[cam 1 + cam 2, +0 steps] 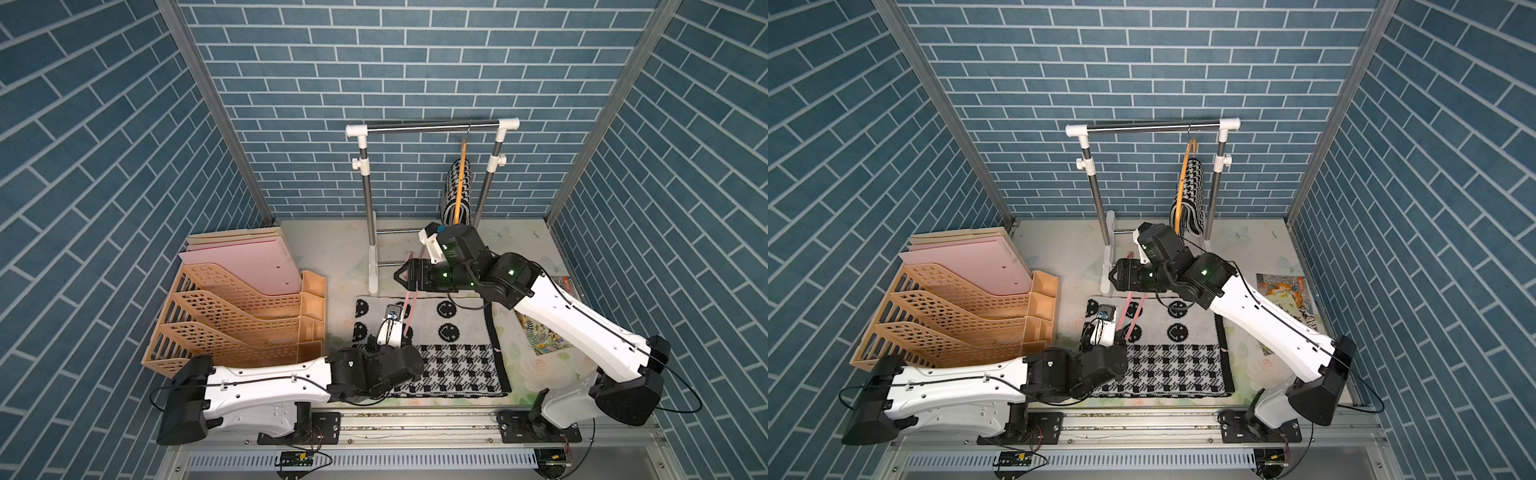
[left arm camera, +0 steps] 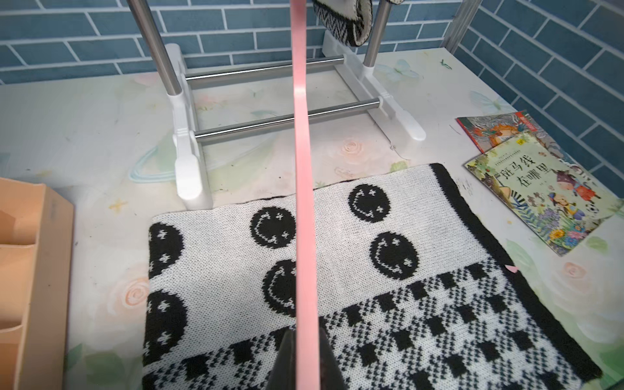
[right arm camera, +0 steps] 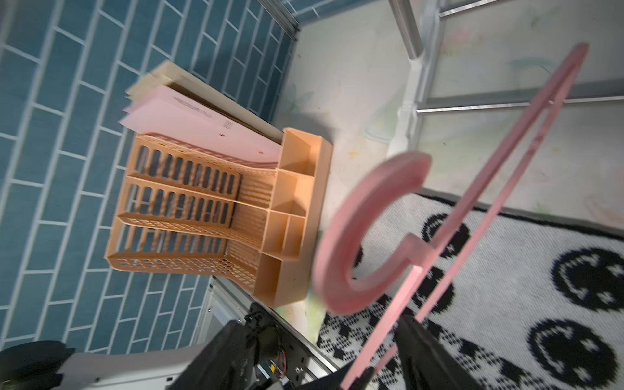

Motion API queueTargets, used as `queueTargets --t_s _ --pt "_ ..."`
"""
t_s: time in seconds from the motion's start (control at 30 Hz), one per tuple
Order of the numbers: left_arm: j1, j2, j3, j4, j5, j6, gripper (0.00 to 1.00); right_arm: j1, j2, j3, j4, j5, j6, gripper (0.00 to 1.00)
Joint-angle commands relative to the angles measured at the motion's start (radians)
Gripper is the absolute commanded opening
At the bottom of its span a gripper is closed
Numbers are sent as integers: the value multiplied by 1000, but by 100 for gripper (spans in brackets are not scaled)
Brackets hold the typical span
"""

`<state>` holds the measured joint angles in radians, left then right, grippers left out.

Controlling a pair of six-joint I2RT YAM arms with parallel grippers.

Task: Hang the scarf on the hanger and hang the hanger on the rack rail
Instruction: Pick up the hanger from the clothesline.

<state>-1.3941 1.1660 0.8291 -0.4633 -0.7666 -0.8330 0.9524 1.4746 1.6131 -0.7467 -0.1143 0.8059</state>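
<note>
The black-and-white scarf (image 1: 453, 361) (image 1: 1175, 365) lies flat on the table, with smiley faces on its far half and checks on its near half. A pink hanger (image 1: 409, 309) (image 2: 304, 169) (image 3: 354, 236) is held over the scarf, its hook towards the right arm. My left gripper (image 1: 403, 332) (image 2: 307, 337) is shut on the hanger's lower bar. My right gripper (image 1: 400, 276) (image 3: 324, 337) hovers over the scarf's far edge by the hook. It is open, and the hanger's bars pass between its fingers, close to one of them.
A clothes rack (image 1: 432, 126) stands at the back. On it an orange hanger carries another patterned scarf (image 1: 457, 191). A peach file organiser (image 1: 241, 316) with pink folders fills the left. Picture books (image 2: 540, 189) lie to the right of the scarf.
</note>
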Motion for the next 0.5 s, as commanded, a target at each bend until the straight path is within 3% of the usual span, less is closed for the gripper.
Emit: queueTargets --t_s 0.0,0.27,0.37,0.47 --pt "-42 57 32 -65 -116 -27 0 -38 -23 -11 -106 26 -27 73" --pt "-89 170 86 -123 -173 -31 0 -87 -8 55 -163 22 -23 65" --pt "-95 190 93 -137 -188 -31 0 -99 9 70 -200 1 -33 57" --pt "-95 213 97 -139 -196 -29 0 -101 10 59 -209 -5 -34 43"
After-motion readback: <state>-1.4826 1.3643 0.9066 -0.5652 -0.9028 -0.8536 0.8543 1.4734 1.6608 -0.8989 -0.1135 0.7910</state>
